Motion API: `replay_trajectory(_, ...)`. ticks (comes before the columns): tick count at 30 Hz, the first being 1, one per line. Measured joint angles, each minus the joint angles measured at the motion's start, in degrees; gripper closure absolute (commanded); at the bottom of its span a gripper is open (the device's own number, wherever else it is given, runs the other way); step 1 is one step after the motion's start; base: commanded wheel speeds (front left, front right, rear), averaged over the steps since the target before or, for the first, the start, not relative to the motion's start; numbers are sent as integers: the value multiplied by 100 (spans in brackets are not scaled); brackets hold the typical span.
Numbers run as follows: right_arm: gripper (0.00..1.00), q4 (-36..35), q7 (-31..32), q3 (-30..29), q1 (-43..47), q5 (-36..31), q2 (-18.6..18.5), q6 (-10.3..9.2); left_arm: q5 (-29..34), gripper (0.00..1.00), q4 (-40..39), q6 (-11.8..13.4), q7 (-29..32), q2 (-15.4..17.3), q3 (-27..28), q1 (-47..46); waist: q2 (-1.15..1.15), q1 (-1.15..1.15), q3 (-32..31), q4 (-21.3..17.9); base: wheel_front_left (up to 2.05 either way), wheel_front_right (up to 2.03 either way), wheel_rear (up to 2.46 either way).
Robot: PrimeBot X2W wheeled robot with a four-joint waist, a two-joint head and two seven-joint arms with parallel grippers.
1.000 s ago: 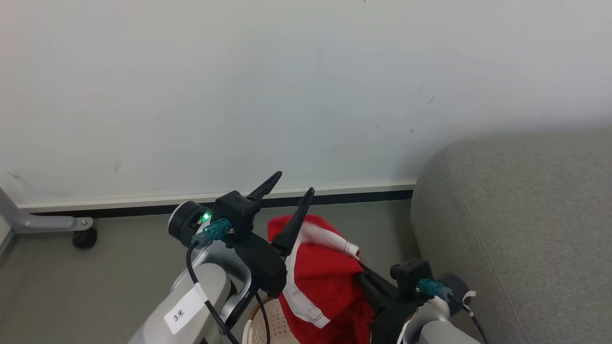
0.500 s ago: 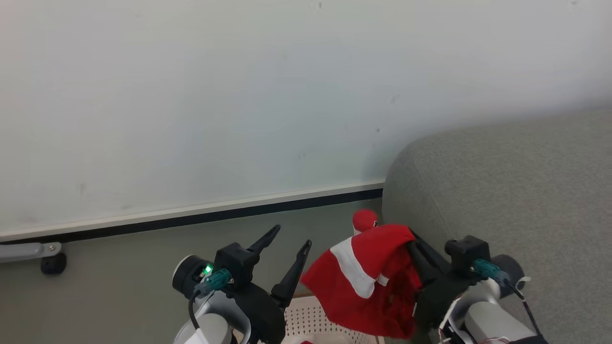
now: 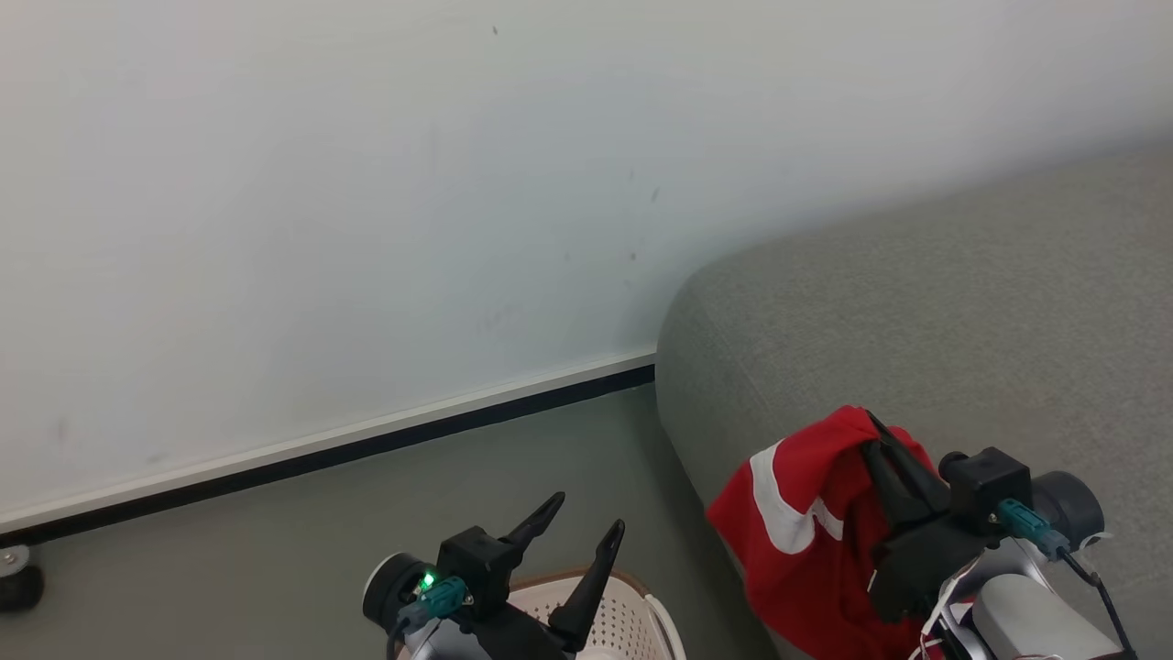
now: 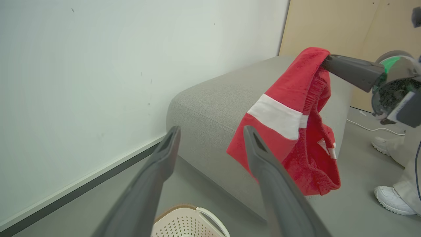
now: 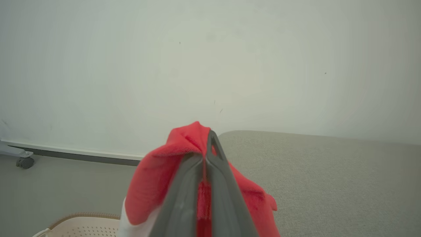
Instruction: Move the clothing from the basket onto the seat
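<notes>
You face a plain pale wall (image 3: 367, 183) with a white and black skirting strip (image 3: 367, 445) at its foot, and a grey-green floor (image 3: 412, 495) in front of it. A small black castor (image 3: 18, 587) sits at the far left by the wall. To your right the grey sofa (image 3: 916, 321) runs along the wall, its rounded end facing the bare floor. In the left wrist view a light wooden panel (image 4: 345, 33) stands beyond the sofa, a white cable (image 4: 368, 126) lies on the floor there, and a person's white shoes (image 4: 393, 200) are near the far edge.

The stretch of floor between the skirting and the sofa's end is open. The basket (image 3: 632, 614) stands low in front of you on the floor. You see part of its brown rim, one handle and its perforated wall.

Your right hand (image 3: 871, 426) is clamped on the red garment (image 3: 797, 550), pinching a fold at its top. The garment hangs with its long axis close to vertical and a white stripe across it. It is up in the air at the sofa's rounded end, partly in front of the end face, and not lying on the cushion. You cannot tell whether it brushes the fabric.

Your left hand (image 3: 587, 511) is spread wide and holds nothing. It is just above the basket, its fingers aimed up toward the wall and the sofa's end.
</notes>
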Motion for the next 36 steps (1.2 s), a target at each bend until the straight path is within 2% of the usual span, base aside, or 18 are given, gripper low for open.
replay_trajectory(14, 100, -923, -4, -303, 197, -125, -479, -101, -4, 0, -29, 57, -85, -115, -145, 206, 0, 0, 52, -661, 0, 0, 0)
replay_trajectory(24, 100, -1121, -4, -545, 182, -142, -672, -151, 43, 0, -43, 57, -85, -145, -258, 205, 0, 0, 406, -729, 0, 0, 0)
replay_trajectory(30, 100, -1134, -3, -809, -399, -138, -742, -152, 151, 0, -166, 59, -83, -14, -298, 182, 0, 0, 686, -669, 0, 0, 0)
replay_trajectory(36, 100, -888, 103, -1079, -1498, -77, -818, -99, 245, 0, -366, 120, -82, 142, -244, -93, 0, 2, 1062, -586, 0, 0, 0)
